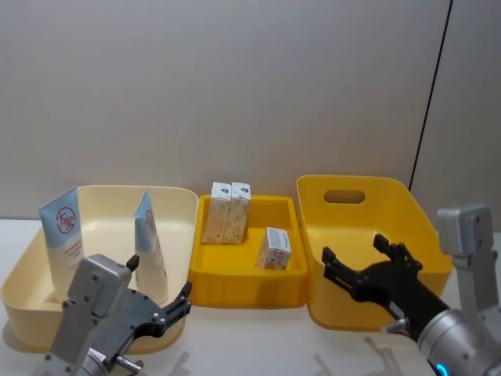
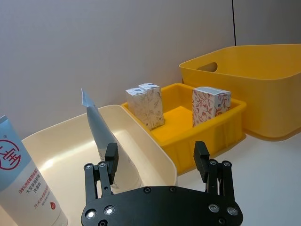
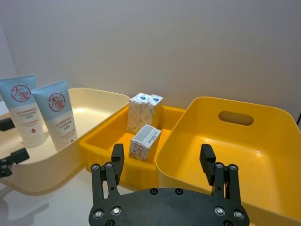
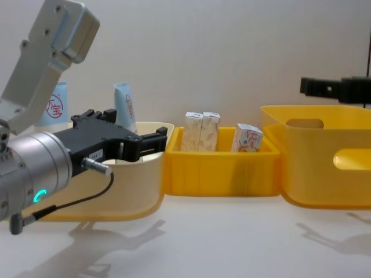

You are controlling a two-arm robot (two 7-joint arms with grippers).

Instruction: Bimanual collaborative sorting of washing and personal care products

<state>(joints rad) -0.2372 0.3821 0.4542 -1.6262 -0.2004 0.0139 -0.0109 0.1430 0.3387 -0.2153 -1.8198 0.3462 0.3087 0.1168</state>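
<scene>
Two pale-blue-and-white tubes [image 1: 64, 231] [image 1: 149, 239] with red round logos stand upright in the cream bin [image 1: 178, 205] on the left. Two cream cartons [image 1: 221, 213] [image 1: 238, 210] stand side by side at the back of the small yellow bin [image 1: 243, 291]. A third carton [image 1: 275, 247] sits tilted toward that bin's right front. My left gripper [image 1: 159, 283] hovers open and holds nothing in front of the cream bin, near the right-hand tube [image 2: 101, 134]. My right gripper [image 1: 354, 247] is open and holds nothing over the large yellow bin's [image 1: 423, 211] near left part.
The three bins stand in a row, touching, close to a plain wall. The large yellow bin [image 3: 244, 150] has a handle slot in its far wall and nothing inside. Bare white table [image 4: 232, 231] lies in front of the bins.
</scene>
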